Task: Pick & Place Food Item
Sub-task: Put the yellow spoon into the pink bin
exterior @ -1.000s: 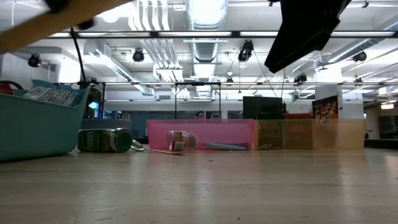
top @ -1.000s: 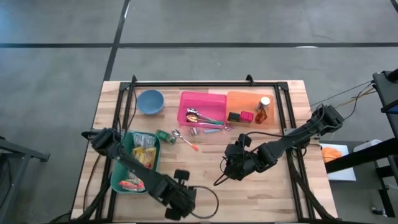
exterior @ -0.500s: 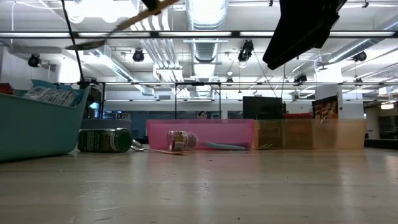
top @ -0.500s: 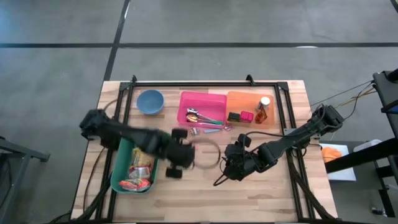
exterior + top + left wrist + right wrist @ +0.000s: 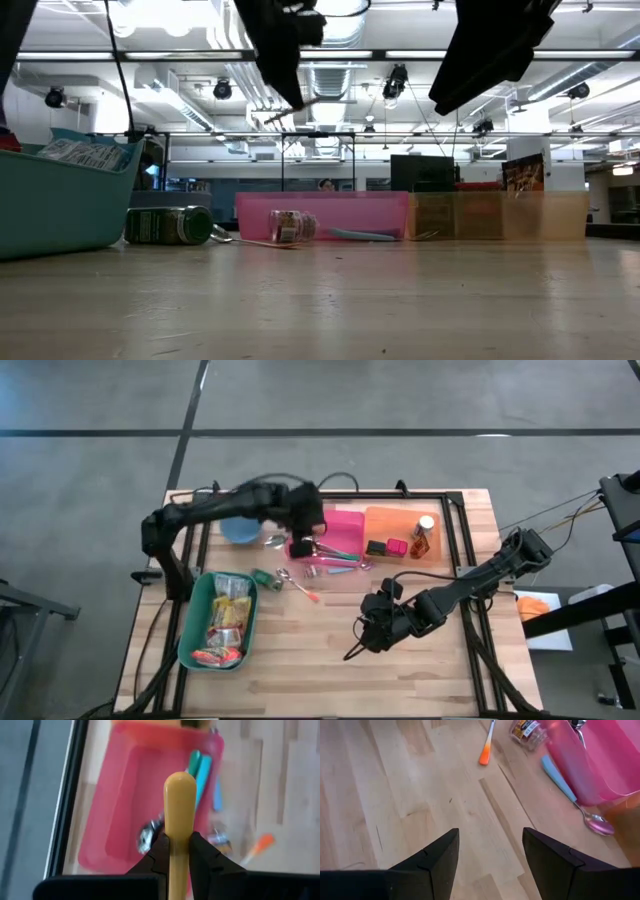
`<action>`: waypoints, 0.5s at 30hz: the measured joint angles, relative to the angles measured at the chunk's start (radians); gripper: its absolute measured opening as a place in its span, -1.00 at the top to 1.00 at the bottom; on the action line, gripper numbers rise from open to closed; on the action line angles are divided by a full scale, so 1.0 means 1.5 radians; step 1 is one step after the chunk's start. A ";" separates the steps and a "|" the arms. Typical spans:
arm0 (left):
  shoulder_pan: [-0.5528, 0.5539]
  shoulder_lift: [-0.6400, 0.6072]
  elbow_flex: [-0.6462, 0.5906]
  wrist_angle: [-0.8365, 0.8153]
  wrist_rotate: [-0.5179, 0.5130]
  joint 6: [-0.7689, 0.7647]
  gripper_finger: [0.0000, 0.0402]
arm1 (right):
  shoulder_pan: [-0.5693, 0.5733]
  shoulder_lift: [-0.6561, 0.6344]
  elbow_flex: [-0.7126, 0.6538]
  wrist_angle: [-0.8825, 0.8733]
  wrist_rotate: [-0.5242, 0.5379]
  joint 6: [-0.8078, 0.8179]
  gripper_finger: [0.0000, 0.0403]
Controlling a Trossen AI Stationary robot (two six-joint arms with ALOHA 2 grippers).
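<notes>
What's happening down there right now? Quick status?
Left hand shut on a yellow handle, over the pink bin. Right hand open, hovering over bare table. Nothing blocking.

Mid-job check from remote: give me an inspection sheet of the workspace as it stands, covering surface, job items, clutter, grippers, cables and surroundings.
Surface: wooden table, bare at the near side.
Job's things: teal bin holding food packets; pink bin with cutlery; orange bin with a bottle.
Clutter: blue bowl, green can on its side, small jar, orange-tipped utensil.
Grippers: left gripper shut on a yellow handle above the pink bin; right gripper open over bare wood.
Cables: black loop by the right arm.
Surroundings: grey floor; ceiling lights behind.
</notes>
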 joint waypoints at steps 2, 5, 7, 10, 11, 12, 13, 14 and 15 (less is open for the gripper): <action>0.029 0.010 -0.009 0.035 0.032 0.025 0.85 | 0.000 0.000 0.000 0.002 0.000 0.000 -0.08; 0.059 0.033 -0.011 0.075 0.053 0.052 0.85 | 0.000 0.000 0.000 0.007 0.001 0.000 -0.08; 0.069 0.050 -0.012 0.094 0.054 0.072 0.85 | 0.000 0.000 0.000 0.014 0.001 0.000 -0.08; 0.075 0.073 -0.012 0.118 0.052 0.125 0.97 | 0.000 0.000 0.000 0.022 0.003 0.000 -0.08; 0.076 0.080 -0.012 0.128 0.053 0.135 1.00 | 0.000 0.000 0.000 0.026 0.004 0.000 -0.08; 0.077 0.089 -0.012 0.135 0.054 0.143 0.99 | 0.000 0.000 0.000 0.031 0.004 0.000 -0.08; 0.077 0.099 -0.012 0.143 0.055 0.150 0.98 | 0.000 0.000 0.000 0.037 0.004 0.000 -0.08; 0.078 0.106 -0.012 0.155 0.056 0.157 0.98 | 0.000 0.000 0.000 0.041 0.004 0.000 -0.08; 0.079 0.114 -0.012 0.160 0.057 0.163 0.98 | 0.000 0.000 0.000 0.045 0.004 0.000 -0.08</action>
